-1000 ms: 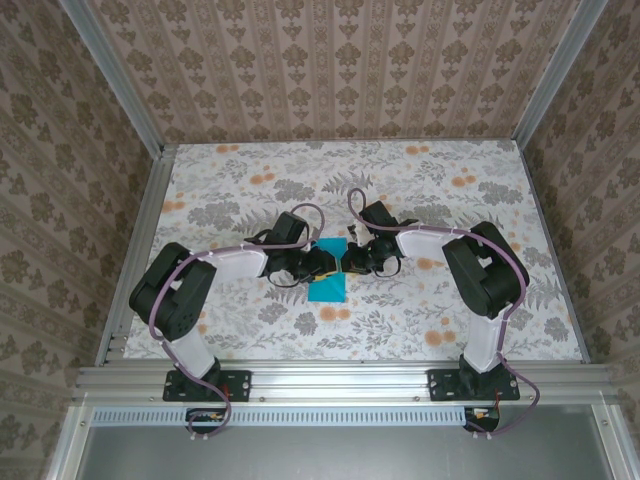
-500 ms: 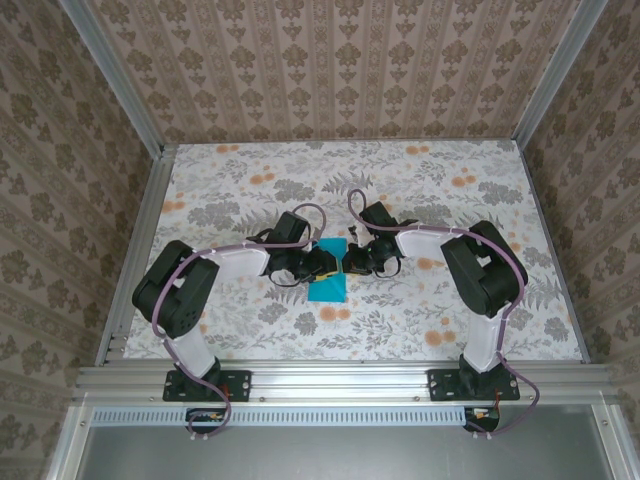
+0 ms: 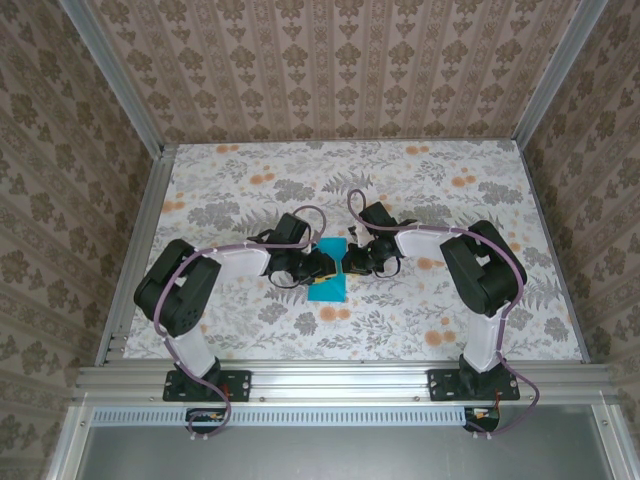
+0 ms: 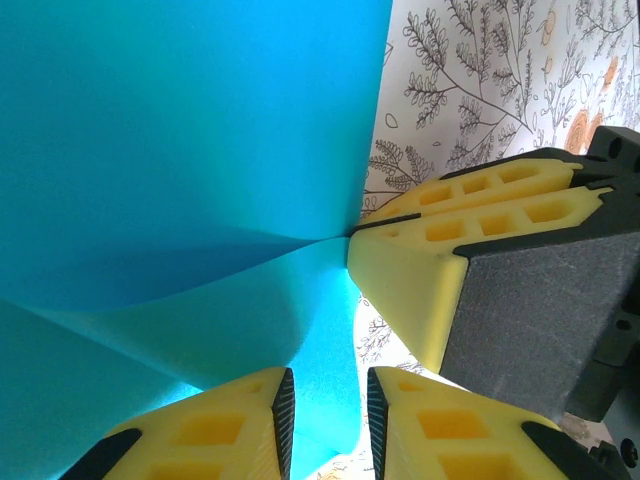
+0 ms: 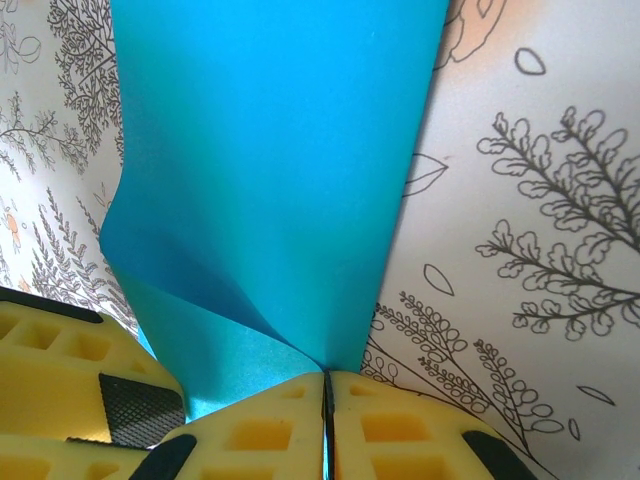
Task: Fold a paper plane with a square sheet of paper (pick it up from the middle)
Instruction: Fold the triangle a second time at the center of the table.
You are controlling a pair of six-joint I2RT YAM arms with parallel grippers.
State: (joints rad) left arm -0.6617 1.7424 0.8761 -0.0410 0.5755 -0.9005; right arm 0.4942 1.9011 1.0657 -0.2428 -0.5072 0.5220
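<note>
The square sheet of paper point(image 3: 328, 286) is turquoise and lies at the table's middle, one edge lifted and curled up between the two grippers. My right gripper point(image 3: 347, 262) is shut on that lifted edge; in the right wrist view its tips point(image 5: 326, 385) pinch the sheet point(image 5: 270, 150) where two bent layers meet. My left gripper point(image 3: 321, 264) faces it from the left. In the left wrist view its jaws point(image 4: 325, 425) stand a little apart, with a strip of the sheet point(image 4: 180, 130) in the gap, not clamped. The right gripper's yellow fingers point(image 4: 420, 270) show just beyond.
The table top point(image 3: 450, 200) has a flower print. Aluminium rails point(image 3: 330, 378) run along its near edge and sides, and wallpapered walls stand behind and beside it. A left finger point(image 5: 50, 360) shows at the right wrist view's bottom left.
The left arm's elbow has drifted slightly to the right. Both grippers and the sheet stay where they were.
</note>
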